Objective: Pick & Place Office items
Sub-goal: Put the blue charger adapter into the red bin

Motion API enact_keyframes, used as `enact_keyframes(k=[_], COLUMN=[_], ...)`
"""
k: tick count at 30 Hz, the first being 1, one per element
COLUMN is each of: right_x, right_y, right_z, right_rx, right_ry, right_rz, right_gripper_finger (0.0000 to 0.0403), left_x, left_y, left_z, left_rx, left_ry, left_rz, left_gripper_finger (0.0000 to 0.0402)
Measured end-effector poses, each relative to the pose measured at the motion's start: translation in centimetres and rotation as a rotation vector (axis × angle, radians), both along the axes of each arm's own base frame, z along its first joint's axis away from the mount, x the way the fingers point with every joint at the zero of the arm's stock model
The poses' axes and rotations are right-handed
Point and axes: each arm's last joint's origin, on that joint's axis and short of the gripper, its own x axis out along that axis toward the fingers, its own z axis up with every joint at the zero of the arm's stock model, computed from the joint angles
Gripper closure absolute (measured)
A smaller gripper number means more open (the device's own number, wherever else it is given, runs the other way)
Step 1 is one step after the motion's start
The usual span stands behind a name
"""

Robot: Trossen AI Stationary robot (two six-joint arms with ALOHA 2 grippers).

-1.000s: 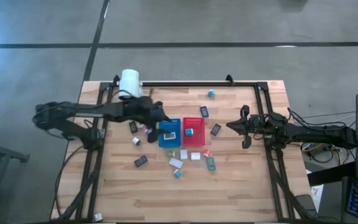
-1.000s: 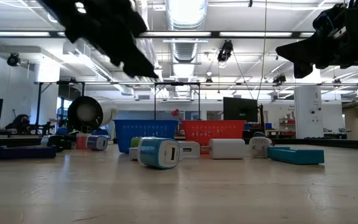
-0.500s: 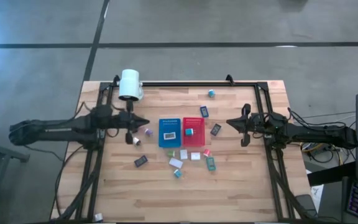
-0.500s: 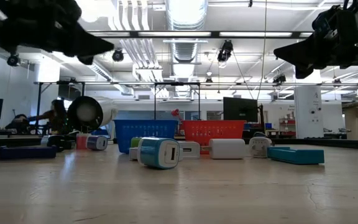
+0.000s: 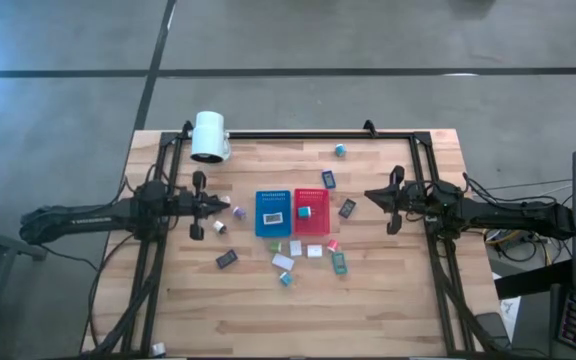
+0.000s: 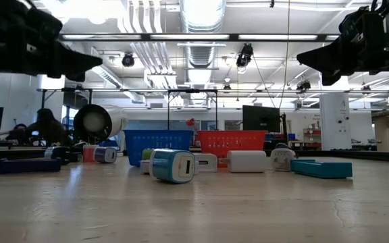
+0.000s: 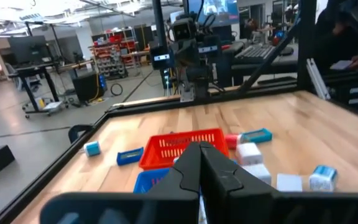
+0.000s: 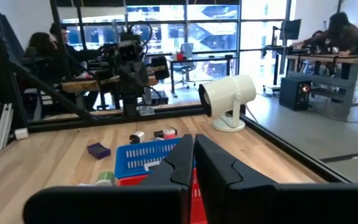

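Now: both hands pinched together, empty, held clear of the scattered office items.
Right hand should spread before dropping onto an office item; left hand waits.

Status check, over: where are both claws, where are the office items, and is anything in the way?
Left claw shut, empty, left of blue tray. Right claw shut, empty, right of red tray. Office items mostly loose around trays. Nothing blocking.

No legible text, labels, brands, numbers or signs anywhere in views.
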Motion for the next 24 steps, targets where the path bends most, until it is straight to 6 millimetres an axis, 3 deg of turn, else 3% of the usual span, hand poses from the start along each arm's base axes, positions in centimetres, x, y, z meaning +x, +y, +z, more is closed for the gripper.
enact_keyframes(k=[13, 17, 20, 24], right_x=[0.0, -0.1, 0.3, 1.5], right_y=[-0.1, -0.5, -0.8, -1.8], right_z=[0.0, 0.3, 1.6, 4.3], right_rx=[-0.002, 0.088, 0.109, 0.169], right_ry=[0.001, -0.029, 0.013, 0.192], right_rz=[-0.035, -0.181, -0.247, -0.414], right_gripper_finger=[0.0390, 0.0390, 0.0390, 0.0390], left_x=[-0.1, 0.0, 0.0, 0.0], left_y=[0.0, 0.1, 0.1, 0.1], left_z=[-0.7, -0.8, -0.6, -0.4], left_rx=[0.000, -0.014, -0.018, -0.024], left_ry=[0.027, 0.032, 0.016, -0.008], left_rz=[0.013, 0.026, 0.028, 0.030], left_gripper_finger=[0.0392, 0.0391, 0.0391, 0.0390])
